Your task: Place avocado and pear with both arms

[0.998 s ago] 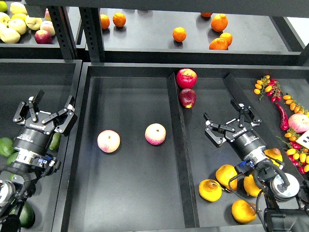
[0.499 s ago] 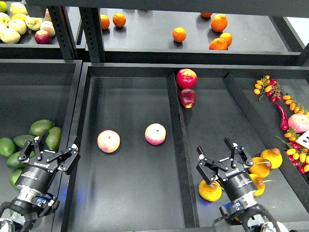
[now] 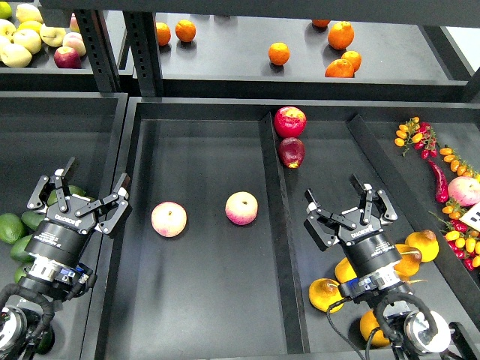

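My left gripper (image 3: 81, 197) is open and empty above the left bin, over a pile of green avocados (image 3: 9, 226). One avocado (image 3: 72, 193) shows between its fingers, apart from them. A darker green avocado (image 3: 43, 340) peeks out at the bottom left, mostly hidden by my arm. My right gripper (image 3: 347, 213) is open and empty above the right compartment. Several golden-yellow pears lie just below and behind it, one at the front left (image 3: 326, 294) and one to the right (image 3: 424, 244). Neither gripper holds anything.
Two pink-and-yellow round fruits (image 3: 169, 219) (image 3: 241, 208) lie in the middle compartment. Two red apples (image 3: 289, 121) sit by the raised divider (image 3: 274, 225). Chillies and small tomatoes (image 3: 439, 176) lie at the right. Oranges (image 3: 279, 53) and apples (image 3: 22, 37) sit on the back shelf.
Both grippers dropped towards the fruit piles, then rose again to where they are now. Both stayed open and empty. No fruit has moved.
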